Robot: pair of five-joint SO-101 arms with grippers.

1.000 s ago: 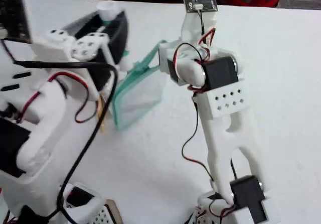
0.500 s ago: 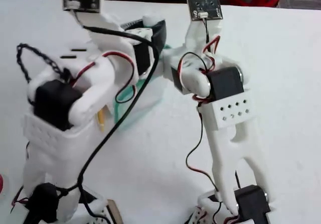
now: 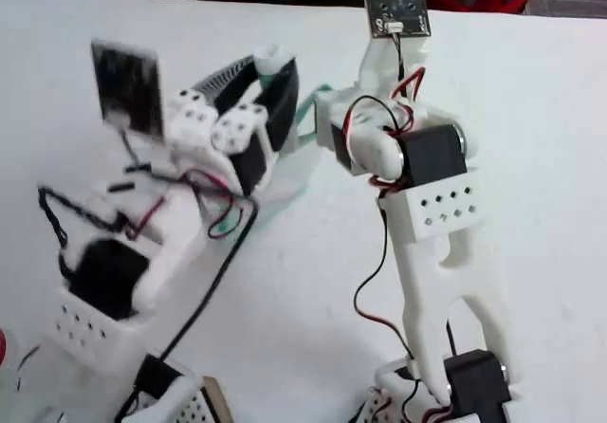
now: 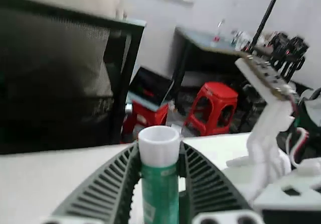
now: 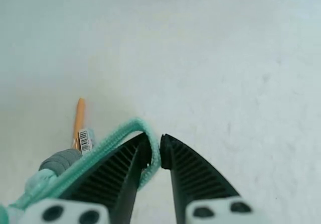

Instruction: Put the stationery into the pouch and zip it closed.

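Moved: my left arm is swinging down toward 8 o'clock, bringing the glue stick (image 4: 159,199) in by the pouch (image 5: 113,141); my right arm is barely shifting.
Left gripper (image 4: 159,151): clamping the glue stick, its white cap poking past the tips.
Right gripper (image 5: 155,144): pinching the pouch's teal rim, around 12 o'clock on the table (image 3: 531,157).
Risk: I'm guessing that thin rim could be slipping free, collapsing the mouth and sending the stick outside.
Pouch contents: can't tell; the pencil (image 5: 79,118) is lying outside, near the rim.
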